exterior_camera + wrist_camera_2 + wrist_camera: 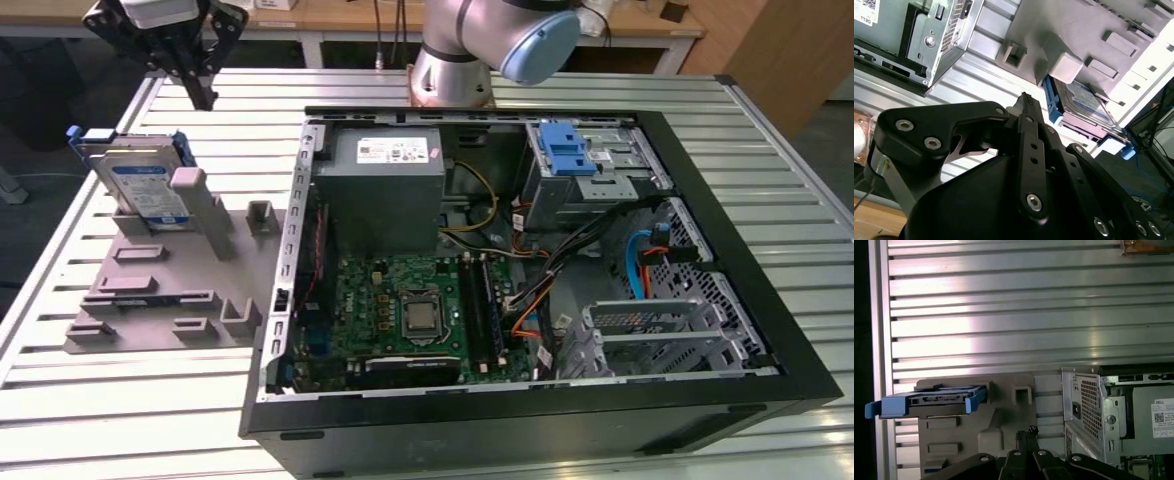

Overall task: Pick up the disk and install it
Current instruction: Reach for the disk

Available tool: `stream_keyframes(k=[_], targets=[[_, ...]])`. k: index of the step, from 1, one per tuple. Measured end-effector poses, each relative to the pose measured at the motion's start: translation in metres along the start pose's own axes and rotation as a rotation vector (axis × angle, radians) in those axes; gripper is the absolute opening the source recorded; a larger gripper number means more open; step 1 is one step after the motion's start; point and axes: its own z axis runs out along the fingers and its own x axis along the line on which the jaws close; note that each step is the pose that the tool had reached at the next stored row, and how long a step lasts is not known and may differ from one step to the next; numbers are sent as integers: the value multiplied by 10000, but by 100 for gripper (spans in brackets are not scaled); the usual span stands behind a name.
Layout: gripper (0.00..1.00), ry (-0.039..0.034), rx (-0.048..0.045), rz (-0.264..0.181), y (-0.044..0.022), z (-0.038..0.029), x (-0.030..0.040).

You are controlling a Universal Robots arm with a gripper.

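Observation:
The disk (144, 186) is a silver hard drive with a white-and-blue label in a blue bracket. It stands tilted on edge in a grey fixture (154, 295) at the exterior view's left, beside the open computer case (727, 200). My gripper (203, 97) hangs above the table behind the disk, apart from it, with its fingers shut and nothing between them. In the second wrist view the shut fingertips (1026, 101) point toward the disk (1086, 101). The first wrist view has the disk (929, 401) edge-on, to one side of the gripper (1029, 432).
Inside the case a grey power-supply box (387, 185) sits at the back, a green motherboard (400, 310) lies below it, and a drive cage with a blue latch strip (566, 150) stands at the back right. The slatted metal table (107, 400) surrounds everything.

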Motion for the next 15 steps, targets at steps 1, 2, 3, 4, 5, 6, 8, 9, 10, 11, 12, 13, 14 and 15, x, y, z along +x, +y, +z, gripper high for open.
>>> stream_keyframes(k=[1, 2, 3, 4, 5, 6, 8, 9, 10, 11, 12, 13, 14, 15], targets=[[11, 1, 0, 0, 2, 0, 16], [11, 4, 0, 1, 5, 0, 34], [11, 7, 1, 0, 7, 0, 51], [11, 8, 1, 0, 10, 1, 70], [11, 12, 1, 0, 14, 0, 89], [11, 21, 1, 1, 17, 1, 107], [11, 63, 4, 2, 21, 2, 135], [11, 98, 6, 3, 23, 3, 147], [11, 133, 9, 5, 26, 4, 159], [11, 162, 12, 6, 29, 5, 171], [11, 187, 14, 8, 32, 7, 187], [11, 209, 16, 9, 36, 10, 207], [11, 231, 17, 10, 40, 13, 231], [11, 250, 19, 11, 44, 16, 259]])
